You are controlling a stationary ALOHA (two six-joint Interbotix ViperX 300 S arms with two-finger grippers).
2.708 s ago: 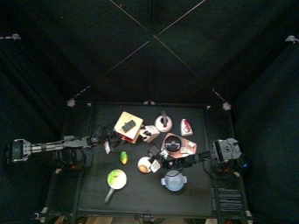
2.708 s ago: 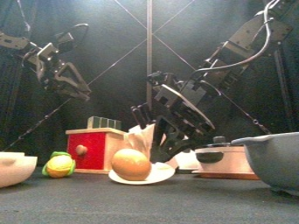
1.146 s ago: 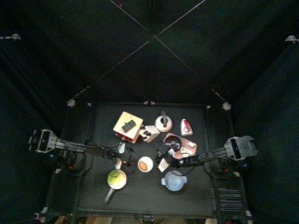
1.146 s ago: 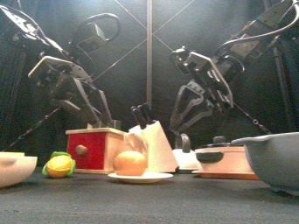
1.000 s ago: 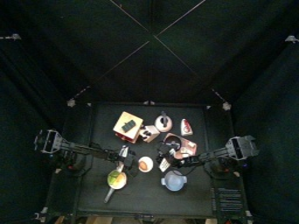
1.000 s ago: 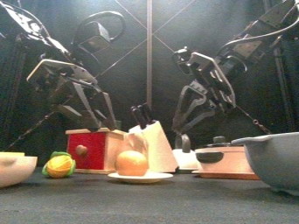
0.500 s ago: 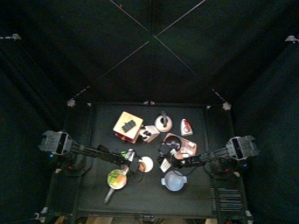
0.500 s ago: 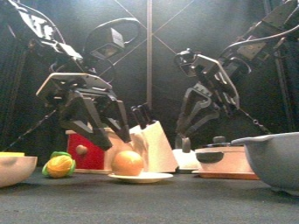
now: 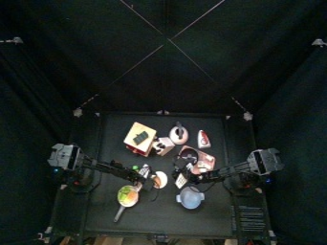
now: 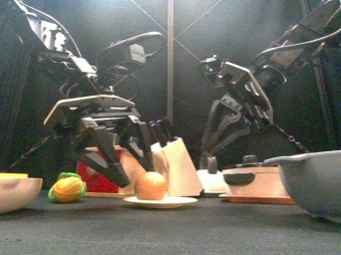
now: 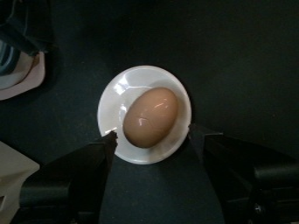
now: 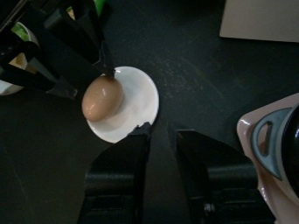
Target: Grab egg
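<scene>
The egg [image 10: 152,185] is an orange-tan dome on a flat white rim [image 10: 174,201], at the table's front middle. It also shows in the top view [image 9: 159,179], the left wrist view [image 11: 152,116] and the right wrist view [image 12: 101,98]. My left gripper [image 10: 118,171] is open and low, just behind and left of the egg, its jaws standing on either side of it in the left wrist view [image 11: 152,138]. My right gripper [image 10: 216,151] hangs higher, behind and right of the egg, jaws close together and empty [image 12: 162,131].
A grey bowl [image 10: 313,184] stands at the front right, a pink lidded pot [image 10: 253,182] behind it. A white knife block [image 10: 174,167] and a red box [image 10: 91,167] stand behind the egg. A yellow-green fruit [image 10: 67,187] and a white dish [image 10: 14,191] lie at the left. A white pan [image 9: 126,196] lies near the front.
My left arm has swung in from the left and come down, its open jaws now around the egg. My right gripper pulled back from the egg earlier and has stayed still since.
</scene>
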